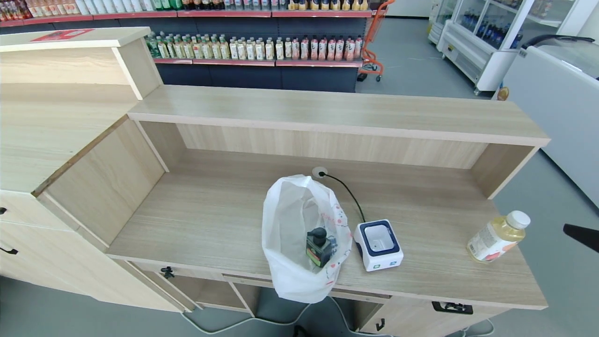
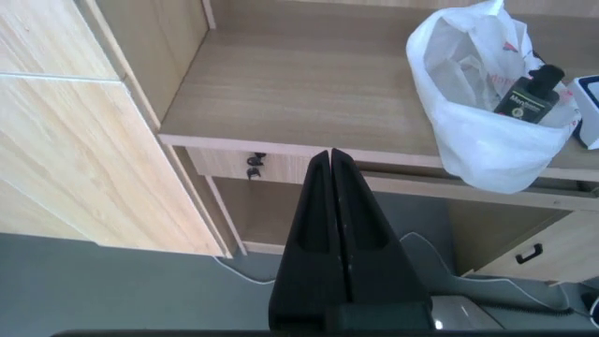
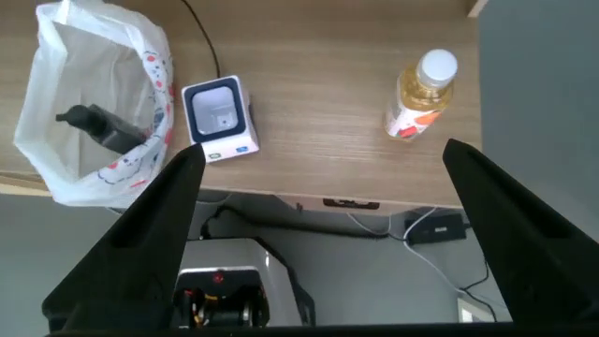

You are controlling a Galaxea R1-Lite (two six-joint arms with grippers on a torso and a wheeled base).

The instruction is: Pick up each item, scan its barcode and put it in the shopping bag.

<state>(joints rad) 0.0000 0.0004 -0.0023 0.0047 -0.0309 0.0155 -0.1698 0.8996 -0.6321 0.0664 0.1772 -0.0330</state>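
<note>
As one dark bottle [image 1: 319,248] already stands inside the shopping bag [image 1: 285,220], the step in hand is, I judge, to pick up the yellow bottle [image 1: 498,236]. It appears to stand upright in the lower right of the head view, near the front right corner of the counter [image 1: 210,220] and well apart from the scanner [image 1: 378,244].

The right gripper [image 3: 325,157] hangs in front of the counter edge with its jaws spread wide and nothing between them. It is therefore the natural arm for this bottle. The left gripper [image 2: 330,159] has its fingers pressed together, holds nothing, and hangs before the left part of the counter.

To do the step well, I would close the open jaws on the body of the bottle below the white cap, where the sides are widest. The smooth plastic may slip, so the grip should be firm. The label should then be turned toward the window of the scanner, which faces upward in the lower centre of the head view, just beside the bag on its right.

The bag is soft and its mouth is open upward, so the bottle should go down from above, beside the dark bottle and not on it. The black cable [image 1: 346,189] behind the scanner should be avoided.
</note>
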